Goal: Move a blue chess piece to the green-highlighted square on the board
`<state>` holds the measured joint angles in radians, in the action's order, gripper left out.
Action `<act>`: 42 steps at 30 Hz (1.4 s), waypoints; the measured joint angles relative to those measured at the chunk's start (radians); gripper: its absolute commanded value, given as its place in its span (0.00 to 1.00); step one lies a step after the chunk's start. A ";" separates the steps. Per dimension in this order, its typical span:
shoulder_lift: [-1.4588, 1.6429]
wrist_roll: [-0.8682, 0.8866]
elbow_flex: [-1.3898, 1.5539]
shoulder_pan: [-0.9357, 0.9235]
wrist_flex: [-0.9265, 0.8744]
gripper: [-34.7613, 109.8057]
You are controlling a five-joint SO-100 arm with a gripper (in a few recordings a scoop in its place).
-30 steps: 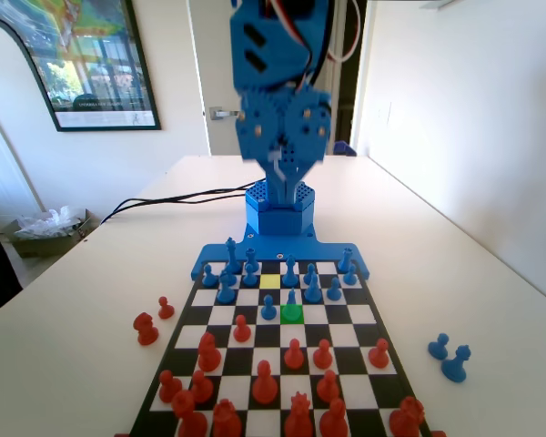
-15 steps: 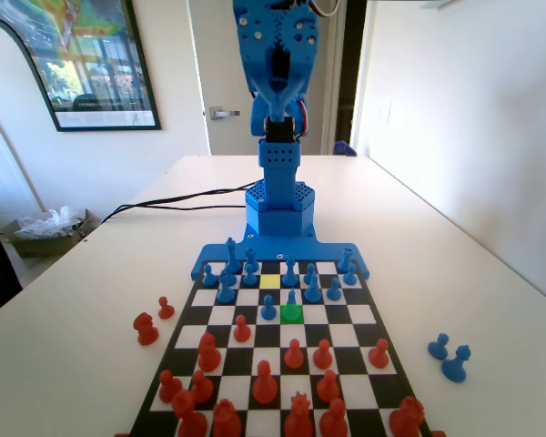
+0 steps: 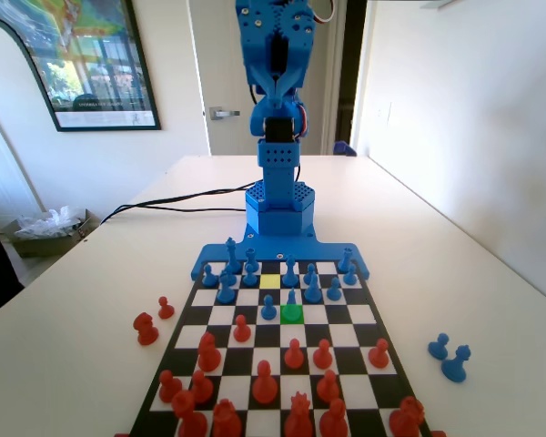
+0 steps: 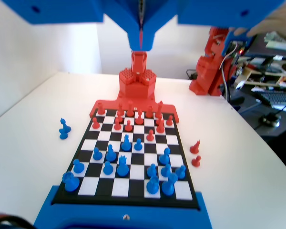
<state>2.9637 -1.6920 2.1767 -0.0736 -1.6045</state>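
Note:
The blue chess piece [image 3: 291, 299] stands upright on the green-highlighted square [image 3: 291, 315], two rows in front of the yellow square [image 3: 269, 281] on the board [image 3: 364, 314]. In the wrist view the same piece [image 4: 126, 142] stands out in front of the other blue pieces, beside another small blue one [image 4: 138, 143]. My gripper [image 3: 276, 91] is raised high above the arm's base, far from the board. From the wrist view's top edge its jaws [image 4: 140, 44] meet in a point, shut with nothing between them.
Red pieces [image 3: 265, 382] fill the near rows in the fixed view and blue ones [image 3: 251, 269] the far rows. Off the board lie two blue pieces [image 3: 448, 355] on the right and two red ones [image 3: 150, 323] on the left. Black cables [image 3: 164, 200] run behind.
The arm has lifted and folded back, and the gripper has climbed a little higher. The pieces have not moved.

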 measured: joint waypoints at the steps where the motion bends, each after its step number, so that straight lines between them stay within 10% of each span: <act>1: 0.009 -0.006 0.000 0.002 0.000 0.25; 42: 0.071 -0.002 0.000 0.035 0.014 0.25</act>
